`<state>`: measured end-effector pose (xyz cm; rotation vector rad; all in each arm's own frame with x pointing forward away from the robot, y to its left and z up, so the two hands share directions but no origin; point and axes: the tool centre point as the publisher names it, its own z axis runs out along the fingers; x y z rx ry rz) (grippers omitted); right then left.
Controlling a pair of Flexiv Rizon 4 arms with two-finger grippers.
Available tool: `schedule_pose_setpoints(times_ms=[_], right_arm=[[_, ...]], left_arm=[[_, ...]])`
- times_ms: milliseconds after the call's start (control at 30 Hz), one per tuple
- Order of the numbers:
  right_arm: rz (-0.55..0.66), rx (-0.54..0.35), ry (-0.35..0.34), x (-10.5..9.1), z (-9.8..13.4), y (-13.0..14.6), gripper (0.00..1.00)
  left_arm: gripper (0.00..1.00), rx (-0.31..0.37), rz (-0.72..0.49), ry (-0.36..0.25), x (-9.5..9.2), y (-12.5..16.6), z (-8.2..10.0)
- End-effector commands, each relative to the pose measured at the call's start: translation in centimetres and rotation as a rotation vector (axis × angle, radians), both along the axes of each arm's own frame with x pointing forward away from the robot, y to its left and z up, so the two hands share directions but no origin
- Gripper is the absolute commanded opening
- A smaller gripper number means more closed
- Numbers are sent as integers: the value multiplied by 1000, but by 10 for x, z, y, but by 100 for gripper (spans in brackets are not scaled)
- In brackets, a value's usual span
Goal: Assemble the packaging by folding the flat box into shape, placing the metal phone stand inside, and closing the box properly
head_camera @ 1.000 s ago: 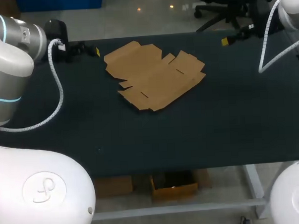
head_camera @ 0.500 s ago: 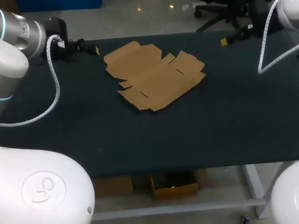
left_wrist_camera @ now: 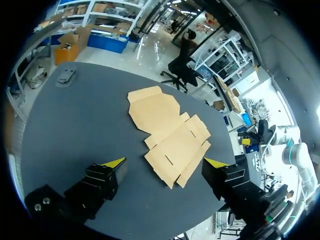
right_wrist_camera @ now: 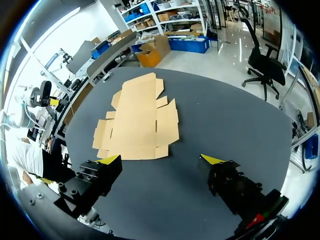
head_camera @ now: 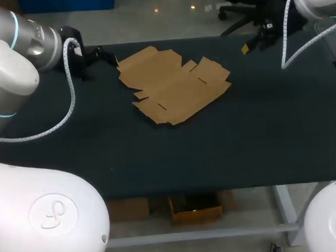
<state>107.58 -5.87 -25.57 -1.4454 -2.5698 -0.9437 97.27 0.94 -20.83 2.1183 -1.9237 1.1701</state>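
The flat brown cardboard box (head_camera: 174, 84) lies unfolded on the dark table (head_camera: 224, 146), a little behind its middle. My left gripper (head_camera: 104, 55) hovers by the box's far-left corner. In its wrist view the box (left_wrist_camera: 167, 135) lies spread ahead of the gripper (left_wrist_camera: 165, 162), which is open and holds nothing. My right gripper (head_camera: 252, 43) hangs over the table's far right edge, well apart from the box. It is also open and empty (right_wrist_camera: 160, 159), with the box (right_wrist_camera: 137, 120) ahead of it. A small grey object (left_wrist_camera: 66, 76), possibly the phone stand, lies near the table's far left corner.
The dark mat (right_wrist_camera: 225, 130) around the box is bare on the near and right sides. White cable loops hang from both arms, the left arm's (head_camera: 67, 108) over the table's left part.
My left gripper has moved right, toward the box's far-left corner. The right gripper has shifted left along the far edge. The box has not moved.
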Motion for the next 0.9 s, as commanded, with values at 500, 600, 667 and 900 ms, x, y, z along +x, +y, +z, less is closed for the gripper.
schedule_pose_setpoints(times_ms=[500,600,667,900], right_arm=[[132,-10,152,33,-42,18,100],[145,-17,172,37,-47,22,100],[154,-22,187,40,-51,25,100],[212,-31,242,47,-70,40,100]], left_arm=[[100,16,2,154,-10,-24,-6],[100,15,1,184,-13,-27,-9],[100,6,1,200,-16,-30,-10],[100,-35,7,216,-33,-34,-10]])
